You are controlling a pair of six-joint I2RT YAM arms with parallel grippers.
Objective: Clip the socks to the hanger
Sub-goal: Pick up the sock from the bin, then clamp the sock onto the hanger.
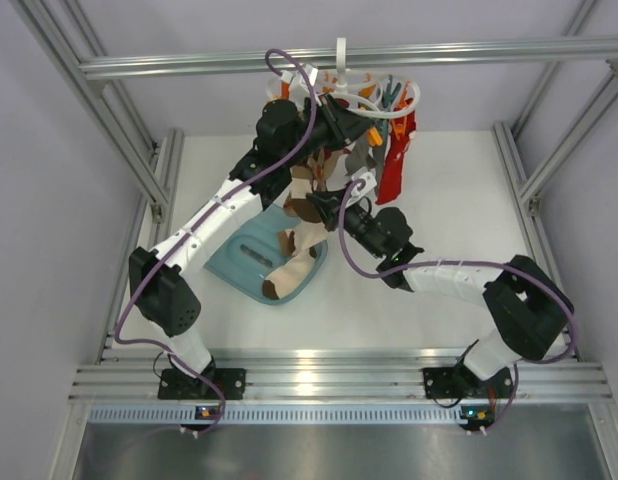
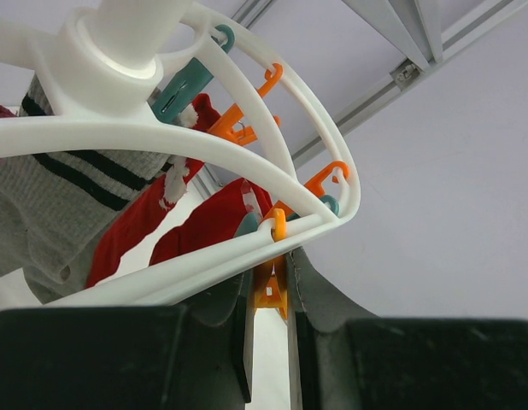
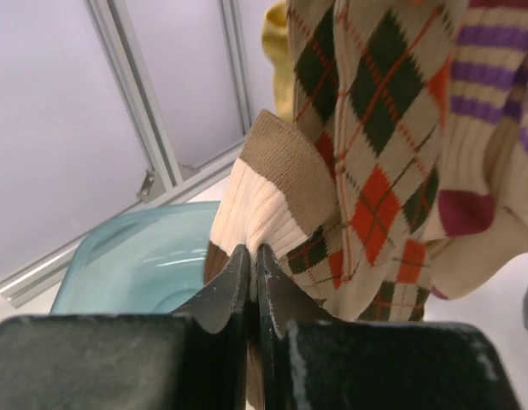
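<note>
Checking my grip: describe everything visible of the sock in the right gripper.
The sock is cream ribbed knit with a tan band at its top and a darker brown patch low on its left. The right gripper is shut on it below the tan band, the rest hanging below. The argyle sock hangs beside it, apparently touching; the teal tray lies behind.

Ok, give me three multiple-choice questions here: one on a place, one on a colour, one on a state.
1. The hanger hangs from: A the frame bar; B a wall hook; C a door handle.
2. The peg held by the left hand is: A teal; B orange; C white.
3. The right hand is: A open; B shut on nothing; C shut on a cream-and-tan sock.
Answers: A, its hook sits over the bar; B, the wrist view shows orange; C, it pinches the ribbed fabric.
</note>
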